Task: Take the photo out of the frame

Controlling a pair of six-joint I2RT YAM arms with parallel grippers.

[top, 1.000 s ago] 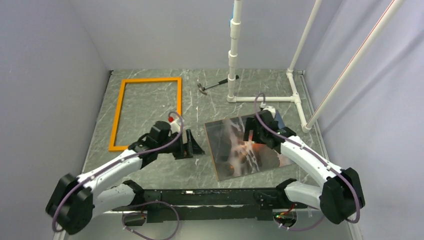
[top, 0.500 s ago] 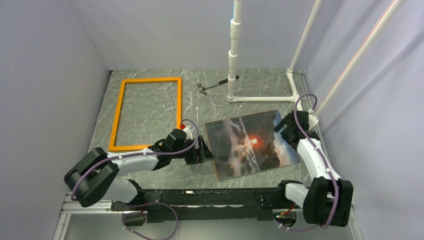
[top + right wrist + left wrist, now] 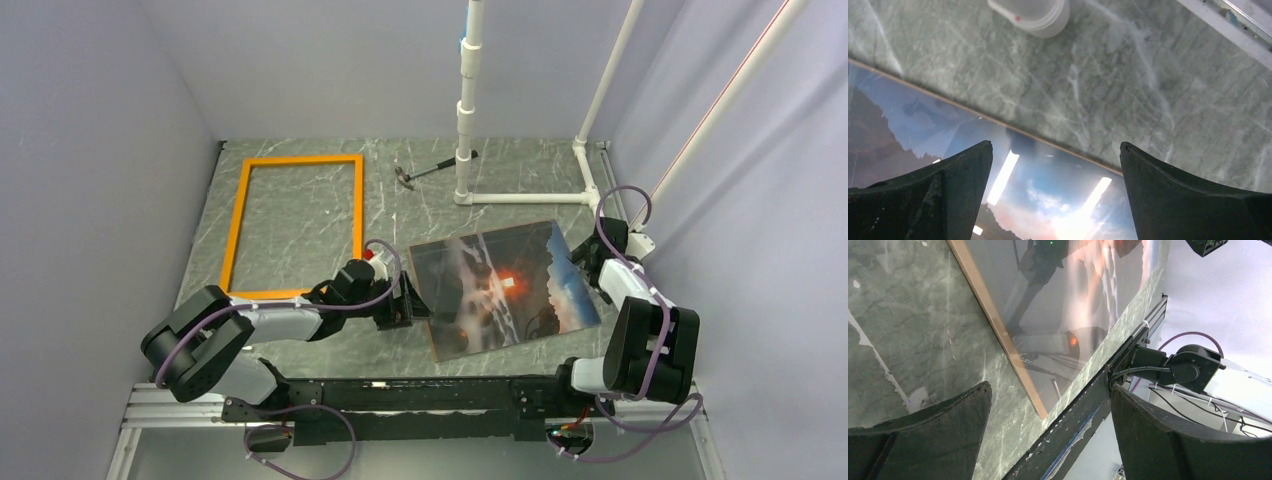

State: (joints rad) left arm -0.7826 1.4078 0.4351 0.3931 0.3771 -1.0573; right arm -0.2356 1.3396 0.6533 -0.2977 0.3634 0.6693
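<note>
The photo [image 3: 505, 288] lies face up on the marble table, outside the frame. The orange frame [image 3: 300, 160] lies flat at the back left with nothing inside it. My left gripper [image 3: 408, 300] is open and low beside the photo's left edge. In the left wrist view the photo [image 3: 1068, 300] and its brown edge run between the spread fingers of the left gripper [image 3: 1048, 425]. My right gripper [image 3: 583, 256] is open at the photo's right edge. In the right wrist view the right gripper [image 3: 1055, 195] is over the blue-sky corner of the photo [image 3: 948, 165].
A white pipe stand [image 3: 465, 110] rises at the back, with its base pipes running along the right side. A small hammer-like tool [image 3: 420, 173] lies next to it. A pipe foot [image 3: 1033, 12] is close ahead of the right gripper. Grey walls enclose the table.
My right gripper has drawn back from over the photo to its right edge, uncovering it. My left gripper has moved right and down to the photo's left edge.
</note>
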